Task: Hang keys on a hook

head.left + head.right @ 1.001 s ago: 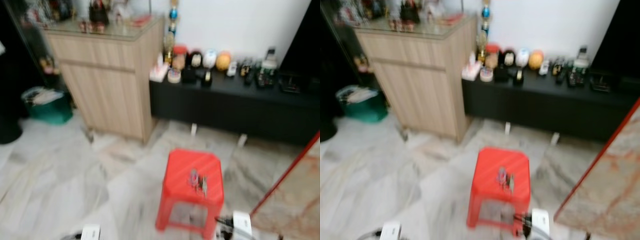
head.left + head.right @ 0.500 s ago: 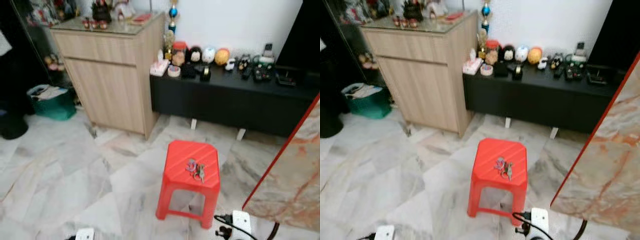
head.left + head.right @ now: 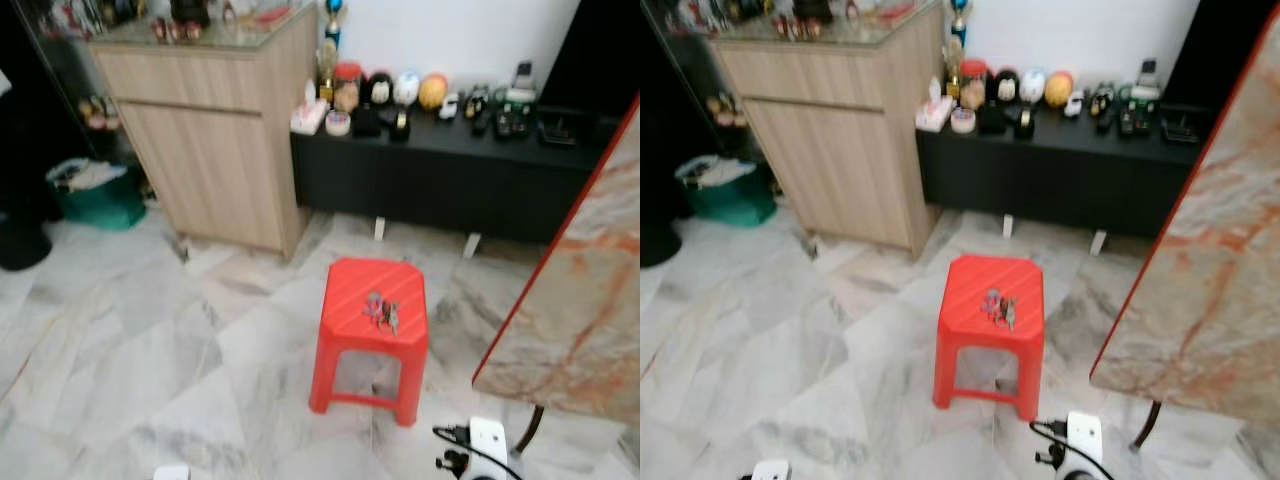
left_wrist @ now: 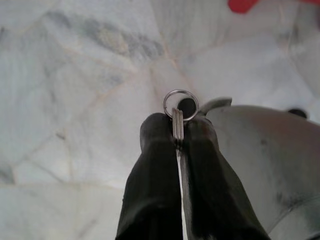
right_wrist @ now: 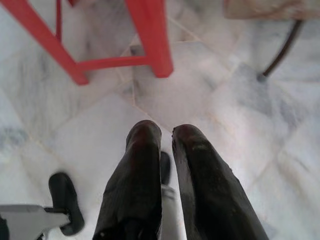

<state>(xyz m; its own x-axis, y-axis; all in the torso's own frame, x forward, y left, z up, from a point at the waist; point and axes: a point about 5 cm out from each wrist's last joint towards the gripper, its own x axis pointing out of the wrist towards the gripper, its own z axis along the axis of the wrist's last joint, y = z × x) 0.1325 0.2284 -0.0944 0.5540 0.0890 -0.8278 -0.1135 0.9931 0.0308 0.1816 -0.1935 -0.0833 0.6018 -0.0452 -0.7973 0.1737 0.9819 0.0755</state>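
Wood cabinet at left, red stool centre with keys on it. A key ring is pinched by the left gripper; the right gripper hangs nearly closed, empty. Approach underway; a hook must be found.

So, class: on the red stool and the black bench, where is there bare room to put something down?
The red stool seat is bare around the keys, mostly toward its back edge. The black bench is crowded along the wall; only its front strip is free.
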